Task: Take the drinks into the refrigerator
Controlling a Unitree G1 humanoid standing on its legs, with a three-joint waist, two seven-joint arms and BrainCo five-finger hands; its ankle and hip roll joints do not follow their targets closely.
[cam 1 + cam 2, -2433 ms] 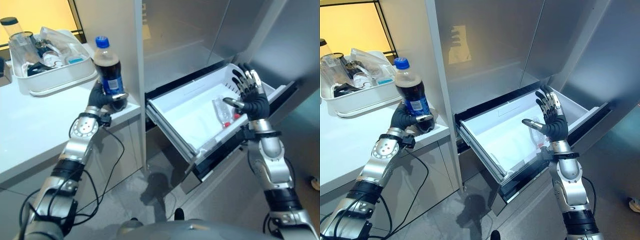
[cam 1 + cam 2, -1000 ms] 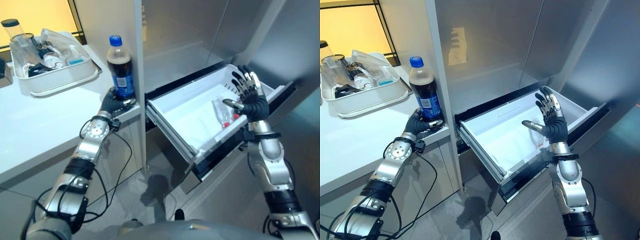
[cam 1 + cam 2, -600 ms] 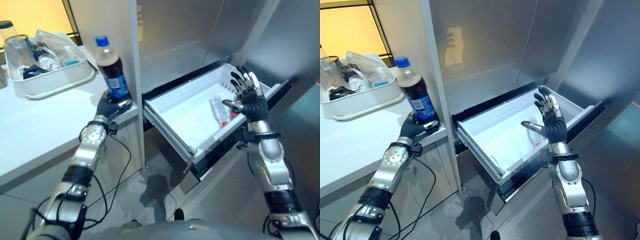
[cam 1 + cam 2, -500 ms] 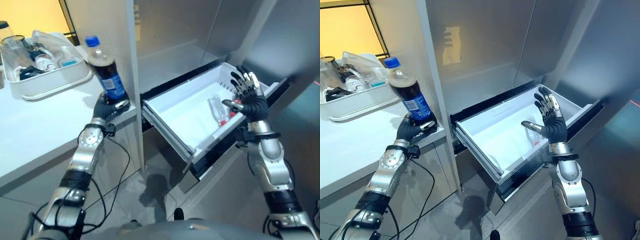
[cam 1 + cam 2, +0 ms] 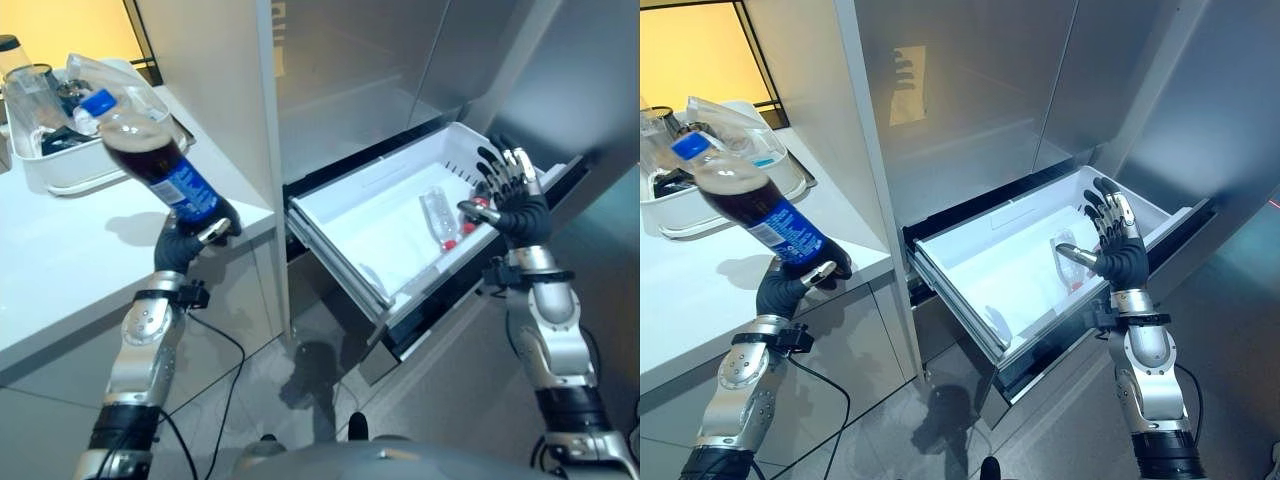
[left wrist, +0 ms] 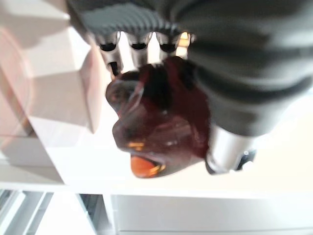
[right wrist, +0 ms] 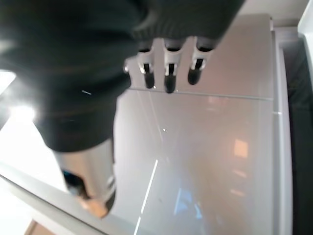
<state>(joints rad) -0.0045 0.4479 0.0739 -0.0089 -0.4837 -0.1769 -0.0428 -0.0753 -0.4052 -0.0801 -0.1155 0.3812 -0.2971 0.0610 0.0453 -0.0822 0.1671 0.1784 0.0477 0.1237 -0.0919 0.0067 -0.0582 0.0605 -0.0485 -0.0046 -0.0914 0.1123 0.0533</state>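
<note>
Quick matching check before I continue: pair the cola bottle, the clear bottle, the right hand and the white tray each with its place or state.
Things:
1. cola bottle
2. clear bottle
3. right hand
4. white tray

Places or states:
A. open, raised over the drawer's outer corner
B. lying inside the open drawer
C. on the counter, holding odds and ends
D. tilted, gripped at its base by the left hand

Pairs: 1-D, 2-B, 3-A, 4-C
</note>
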